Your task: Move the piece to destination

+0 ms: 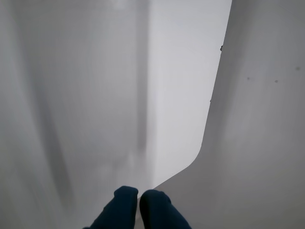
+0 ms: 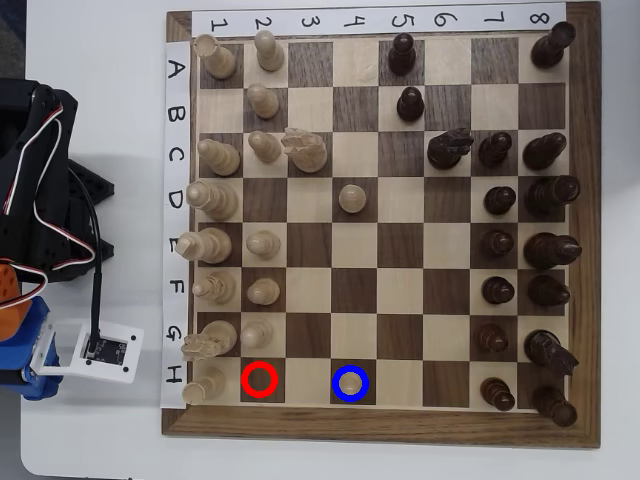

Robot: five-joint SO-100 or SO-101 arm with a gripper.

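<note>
The piece point(image 2: 350, 383) is sitting inside the blue ring on the destination point(image 2: 364, 371) square. Eight cream pawns and two drawn rings are showing overhead. Blue gripper point(image 1: 138, 194) fingertips are pressing together, holding nothing.

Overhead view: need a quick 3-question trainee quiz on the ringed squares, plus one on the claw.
1. True or false: the dark brown wooden square with the red ring has no piece standing on it.
2. What stands on the dark brown wooden square with the blue ring?
A. nothing
B. a small cream wooden pawn with a ball head
C. a dark brown pawn
3. In the wrist view, are the tips of the dark blue claw together or spread, and is anything between them?

Key: 1 true; 2 B; 3 together, nothing between them.
</note>
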